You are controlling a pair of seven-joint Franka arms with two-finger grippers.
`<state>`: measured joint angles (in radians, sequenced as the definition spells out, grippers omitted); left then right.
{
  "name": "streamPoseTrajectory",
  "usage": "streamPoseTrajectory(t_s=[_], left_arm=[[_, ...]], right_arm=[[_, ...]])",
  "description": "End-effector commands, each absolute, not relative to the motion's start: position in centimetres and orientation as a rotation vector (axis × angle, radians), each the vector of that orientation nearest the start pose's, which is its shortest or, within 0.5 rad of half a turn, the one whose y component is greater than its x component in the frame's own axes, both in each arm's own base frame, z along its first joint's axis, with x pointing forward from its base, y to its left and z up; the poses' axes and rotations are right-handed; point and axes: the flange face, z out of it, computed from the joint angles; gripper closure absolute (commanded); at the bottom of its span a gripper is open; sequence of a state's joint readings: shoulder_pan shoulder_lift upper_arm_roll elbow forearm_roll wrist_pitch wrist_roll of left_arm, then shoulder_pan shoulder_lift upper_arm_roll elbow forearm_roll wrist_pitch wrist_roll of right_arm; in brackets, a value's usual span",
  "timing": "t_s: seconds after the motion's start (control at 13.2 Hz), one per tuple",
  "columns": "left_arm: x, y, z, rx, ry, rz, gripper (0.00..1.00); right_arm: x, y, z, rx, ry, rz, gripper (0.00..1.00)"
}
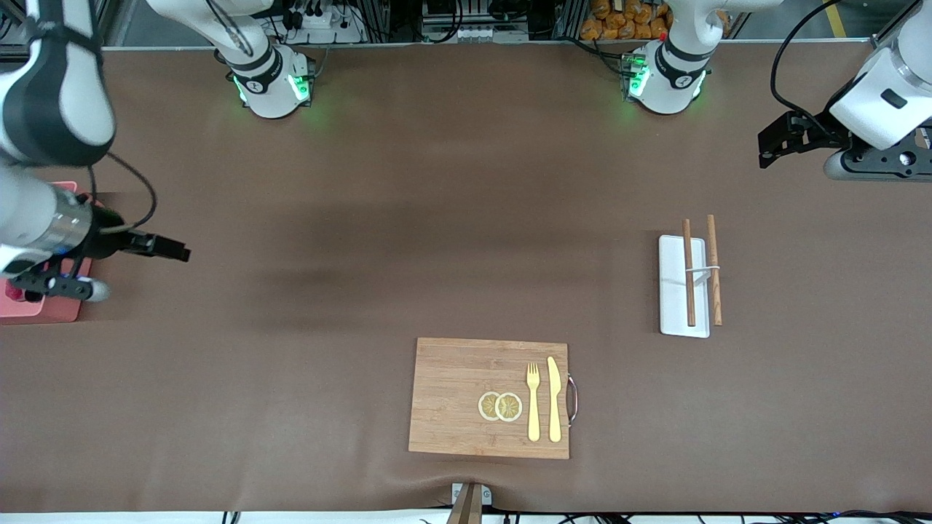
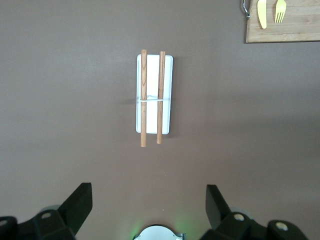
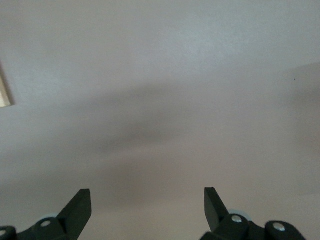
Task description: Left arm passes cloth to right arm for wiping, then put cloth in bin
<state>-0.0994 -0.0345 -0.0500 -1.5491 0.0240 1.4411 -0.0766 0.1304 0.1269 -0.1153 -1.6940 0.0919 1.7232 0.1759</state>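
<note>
Largest of all: a wide brown counter (image 1: 364, 218), carrying everything else.

Above it, two white arms. Right end effector (image 1: 178, 252), black, fingers (image 3: 80, 206) spread well apart and clamped on nothing; hangs over bare counter just beside the bin, at the right arm's end. Left end effector (image 1: 773, 144), also black, fingers (image 2: 80, 202) likewise wide apart and empty; hangs over the counter at the left arm's end, with the white tray in its wrist view.

Next in size: a rectangular bamboo cutting board (image 1: 451, 393) with a small metal handle (image 1: 573, 399) on the edge toward the left arm's end. Lies flat near the counter's front edge, nearer to the front camera than the tray.

Then a pink rectangular plastic bin (image 1: 51, 313) at the right arm's end of the counter, largely covered by the right arm's wrist. Inside its walls, a darker raspberry-pink patch showing under the wrist, apparently the cloth (image 1: 16, 294); too hidden to tell how it lies.

Then a flat narrow white tray (image 1: 673, 291), toward the left arm's end, well apart from the board. Along it, two brown wooden chopsticks (image 1: 689, 273), side by side, joined by a thin white band, ends overhanging the tray.

Smallest, all on the board near its handle: a yellow knife (image 1: 554, 400), a yellow fork (image 1: 533, 404) just beside it, and two round lemon slices (image 1: 501, 406), touching each other beside the fork.
</note>
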Motion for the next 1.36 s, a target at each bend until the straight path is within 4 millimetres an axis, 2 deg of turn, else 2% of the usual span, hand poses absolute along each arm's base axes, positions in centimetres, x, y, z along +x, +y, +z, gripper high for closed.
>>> streamPoseTrajectory(t_s=[0.0, 0.15, 0.3, 0.38, 0.53, 0.68, 0.83, 1.14, 1.29], left_arm=[[52.5, -7.7, 64.8, -3.114, 0.112, 0.109, 0.0], [52.5, -7.7, 64.8, -3.114, 0.112, 0.109, 0.0], [52.4, -7.7, 64.7, -3.114, 0.112, 0.112, 0.0], [52.5, -7.7, 64.8, -3.114, 0.112, 0.109, 0.0], [52.5, -7.7, 64.6, -3.113, 0.112, 0.114, 0.0], [52.5, -7.6, 64.6, -3.111, 0.112, 0.113, 0.0], [52.5, -7.6, 64.6, -3.11, 0.111, 0.113, 0.0], [52.5, -7.6, 64.6, -3.108, 0.111, 0.113, 0.0], [52.5, -7.7, 64.6, -3.108, 0.113, 0.113, 0.0]], right_arm=[[55.7, 0.2, 53.8, -3.116, 0.194, 0.048, 0.0], [54.3, -1.1, 55.7, -3.112, 0.172, 0.026, 0.0], [53.4, -1.5, 56.5, -3.105, 0.197, 0.003, 0.0], [53.7, -1.7, 56.9, -3.105, 0.204, -0.009, 0.0], [54.7, -1.9, 59.0, -3.104, 0.24, -0.081, 0.0], [55.2, -1.1, 60.7, -3.085, 0.387, -0.131, 0.0], [55.9, -1.3, 60.3, -3.088, 0.4, -0.123, 0.0], [56.9, -2.2, 62.6, -3.132, 0.412, -0.213, 0.0], [57.5, -3.3, 62.1, -3.15, 0.398, -0.203, 0.0]])
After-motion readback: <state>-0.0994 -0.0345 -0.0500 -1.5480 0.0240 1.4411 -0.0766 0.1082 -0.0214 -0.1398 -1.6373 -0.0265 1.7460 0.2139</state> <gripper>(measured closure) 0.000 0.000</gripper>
